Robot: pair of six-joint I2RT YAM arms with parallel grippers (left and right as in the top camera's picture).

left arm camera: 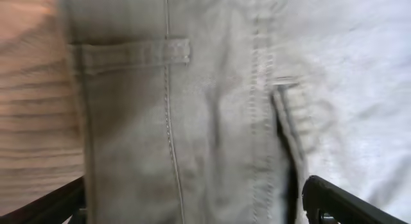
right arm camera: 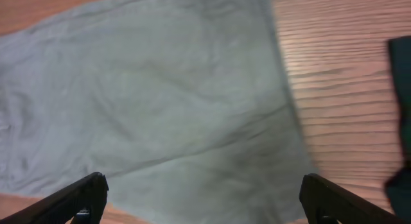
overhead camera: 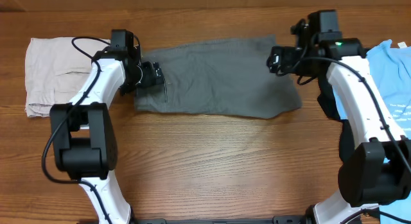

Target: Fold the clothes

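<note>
The mid-grey shorts [overhead camera: 218,76] lie flat across the middle of the table, folded lengthwise. My left gripper [overhead camera: 154,75] is open over their left end, at the waistband. The left wrist view shows the belt loop and slit pocket [left arm camera: 282,115] between its spread fingers [left arm camera: 192,205]. My right gripper [overhead camera: 277,59] is open above the shorts' right end. The right wrist view shows the grey cloth [right arm camera: 160,108] and its hem between wide fingers [right arm camera: 205,201]. Folded beige shorts [overhead camera: 48,73] lie far left. A light-blue T-shirt [overhead camera: 395,76] lies far right, over a black garment [overhead camera: 326,99].
The wooden table [overhead camera: 225,166] stretches bare in front of the shorts. Both arm bases stand at the near edge, left [overhead camera: 83,147] and right [overhead camera: 372,172]. A black garment's edge shows at the right of the right wrist view [right arm camera: 401,108].
</note>
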